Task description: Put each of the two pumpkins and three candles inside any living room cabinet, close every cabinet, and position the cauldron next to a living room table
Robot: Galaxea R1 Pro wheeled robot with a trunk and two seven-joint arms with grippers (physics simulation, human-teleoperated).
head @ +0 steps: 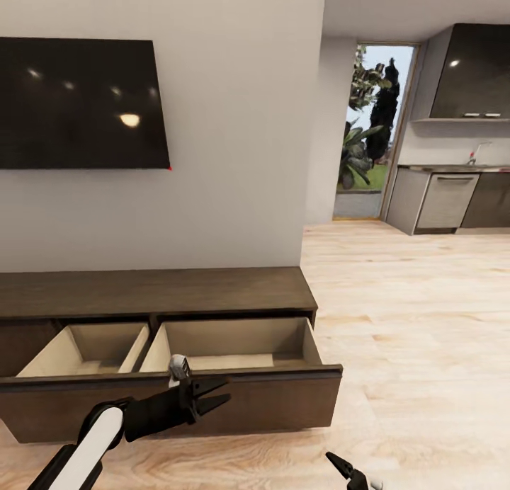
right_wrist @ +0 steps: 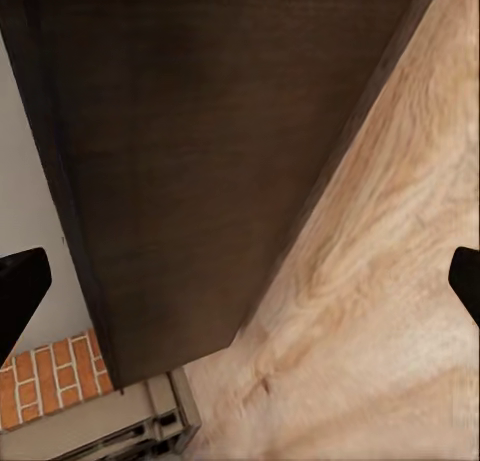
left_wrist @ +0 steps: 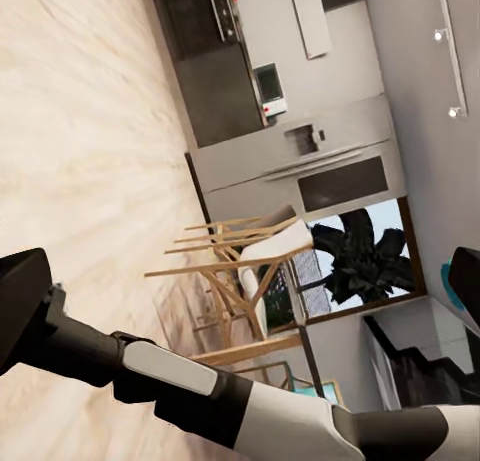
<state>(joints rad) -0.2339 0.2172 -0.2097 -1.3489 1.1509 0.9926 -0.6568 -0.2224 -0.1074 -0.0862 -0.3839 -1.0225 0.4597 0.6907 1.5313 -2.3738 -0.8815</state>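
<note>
Long low dark-brown wooden cabinet (head: 156,292) against the wall, both pale-lined drawers pulled out. Left gripper (head: 216,394) just before the right-hand drawer front, fingers spread, empty. Right gripper (head: 347,470) low beside it, parted, empty.
</note>
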